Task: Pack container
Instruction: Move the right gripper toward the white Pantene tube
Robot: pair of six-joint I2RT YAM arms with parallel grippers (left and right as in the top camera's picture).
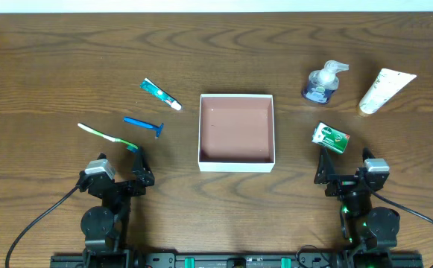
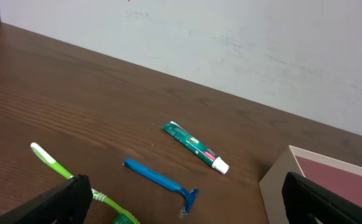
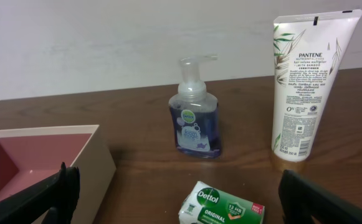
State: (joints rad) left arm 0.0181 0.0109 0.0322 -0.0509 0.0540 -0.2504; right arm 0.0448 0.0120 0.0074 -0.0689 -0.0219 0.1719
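Note:
The container is a square white-walled box with a reddish-brown inside, empty, at the table's middle; it also shows in the left wrist view and the right wrist view. Left of it lie a toothpaste tube, a blue razor and a green toothbrush. Right of it are a green soap bar, a blue pump bottle and a white tube. My left gripper and right gripper are open and empty near the front edge.
The table is dark wood. A pale wall runs behind its far edge. Cables trail from both grippers' wrists to the front.

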